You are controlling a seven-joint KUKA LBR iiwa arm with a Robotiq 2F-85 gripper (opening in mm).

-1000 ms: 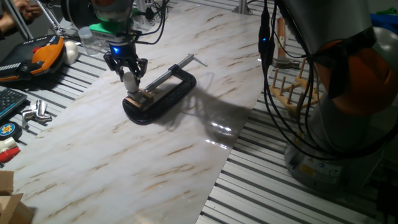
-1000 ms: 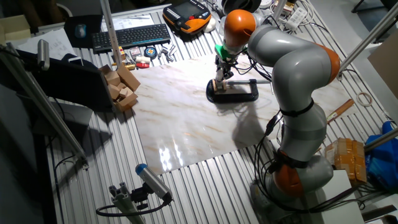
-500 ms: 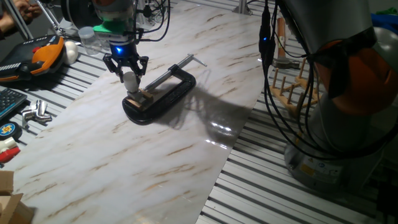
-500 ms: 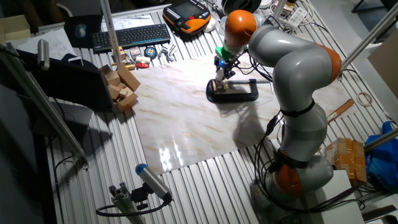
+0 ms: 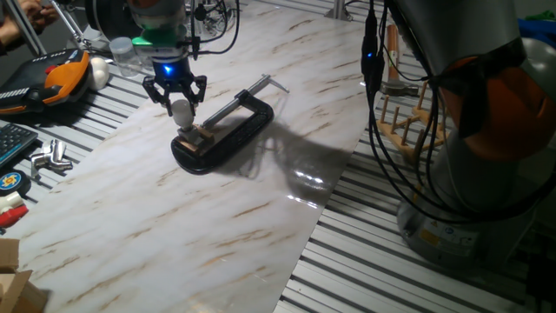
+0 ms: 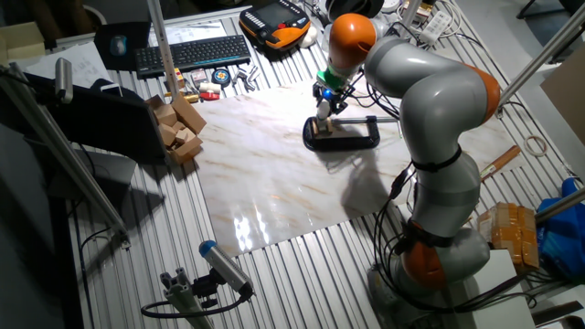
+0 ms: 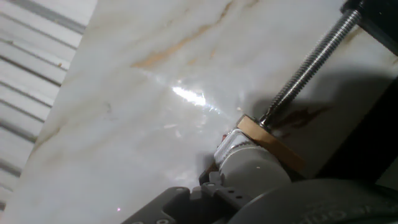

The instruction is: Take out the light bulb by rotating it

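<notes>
So the small frosted white round light bulb [image 5: 182,110] sits upright in the tan wooden socket block [image 5: 198,136], which is pinched in the black metal C-clamp [image 5: 228,130] on the marble-patterned board [image 5: 217,217]. The black two-finger gripper [image 5: 176,98] is closed around the bulb. The hand view shows the bulb's ribbed base [image 7: 231,148] and the clamp's threaded screw [image 7: 309,62].

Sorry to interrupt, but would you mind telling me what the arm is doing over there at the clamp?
The arm's tool is closed around the small white light bulb, which sits just above a tan wooden socket block held in a black C-clamp on the marble board. It is unscrewing the bulb. In the hand view the bulb's threaded base shows beside the block, so it looks nearly or already free.
</notes>
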